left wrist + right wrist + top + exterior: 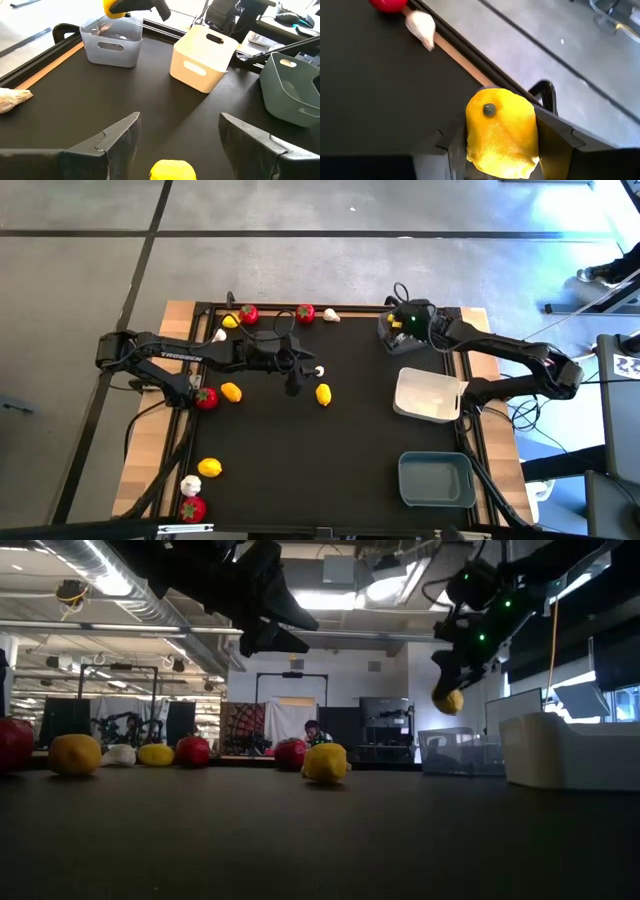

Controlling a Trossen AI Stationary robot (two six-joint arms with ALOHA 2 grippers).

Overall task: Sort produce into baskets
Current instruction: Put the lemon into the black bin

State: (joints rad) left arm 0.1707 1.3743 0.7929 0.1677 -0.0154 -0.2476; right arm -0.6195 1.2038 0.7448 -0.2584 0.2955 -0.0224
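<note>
Black matting covers the work table (360, 470), where three rounded plastic baskets line the right side: blue-grey (436, 478) nearest, white (428, 393) in the middle, clear grey (398, 332) farthest. Above that far basket the right gripper (496, 150) pinches a yellow toy lemon (501, 132), apparently ready to drop it in. At mid-table the left gripper (175, 140) hangs spread, another yellow lemon (323, 393) lying just beside its fingers.

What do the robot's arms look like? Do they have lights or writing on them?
Both are thin, dark, jointed arms. The left arm has white lettering along it. The right arm glows with small green lights near its wrist, with black cables looped there. Each gripper has two flat dark fingers.
</note>
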